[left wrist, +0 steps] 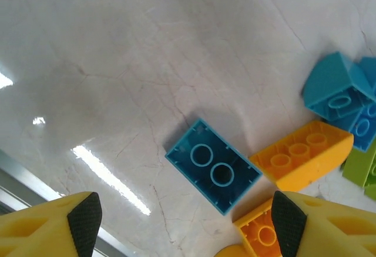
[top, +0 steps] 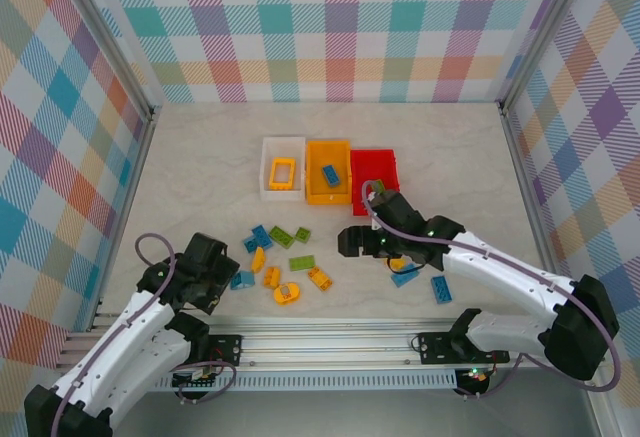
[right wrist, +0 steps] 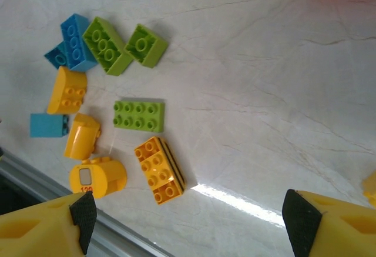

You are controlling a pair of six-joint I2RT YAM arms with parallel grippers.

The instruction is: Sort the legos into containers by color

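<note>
Sorting at an early stage. In the top view three bins stood side by side at upper centre: the white bin held a yellow frame, the orange bin held one blue brick, and the red bin showed a bare floor, its lower right corner hidden by the right arm. Most of the task was judged unfinished: a cluster of loose bricks in orange, blue and green lay on the table below the bins, with two more blue ones at lower right. The right wrist view showed at least nine of the cluster, among them a green plate. The left gripper was spread wide and empty, low over an upturned blue brick at the cluster's left edge. The right gripper was likewise wide and empty, between the cluster and the red bin.
</note>
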